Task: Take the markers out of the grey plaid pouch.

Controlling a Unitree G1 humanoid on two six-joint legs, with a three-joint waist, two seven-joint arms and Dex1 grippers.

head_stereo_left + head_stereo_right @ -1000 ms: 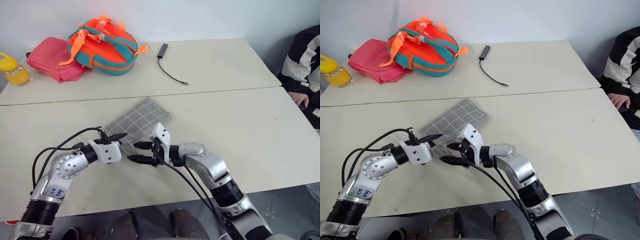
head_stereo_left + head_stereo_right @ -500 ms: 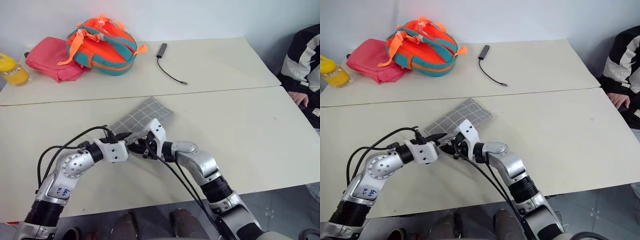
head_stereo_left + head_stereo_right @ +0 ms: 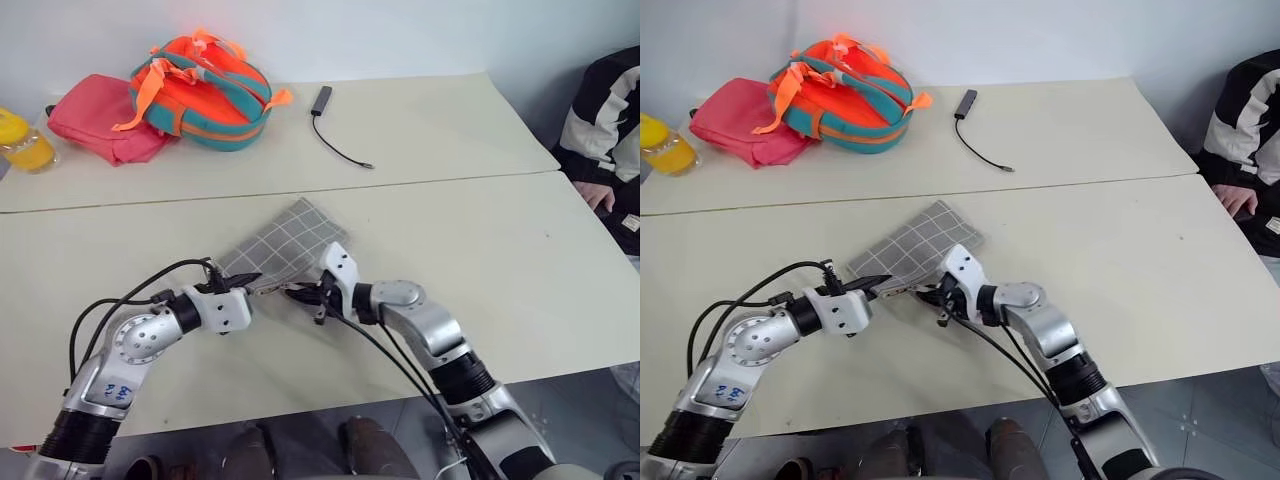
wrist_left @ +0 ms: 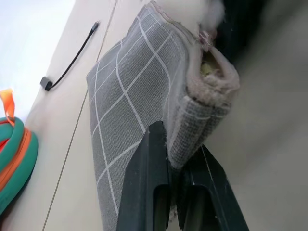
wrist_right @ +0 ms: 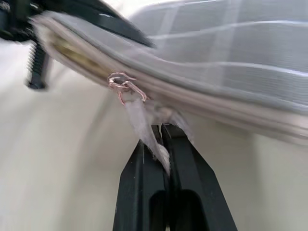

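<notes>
While the grey plaid pouch (image 3: 283,243) lies near the backpack (image 3: 200,80) on the table (image 3: 480,240), the left gripper (image 4: 175,159) is clamped on its corner; the right gripper (image 5: 161,144) pinches its pull tab (image 5: 144,122).

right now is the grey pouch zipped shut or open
Partly open: in the left wrist view the grey plaid pouch gapes at its near end, showing pale lining. How far the opening runs cannot be told.
</notes>
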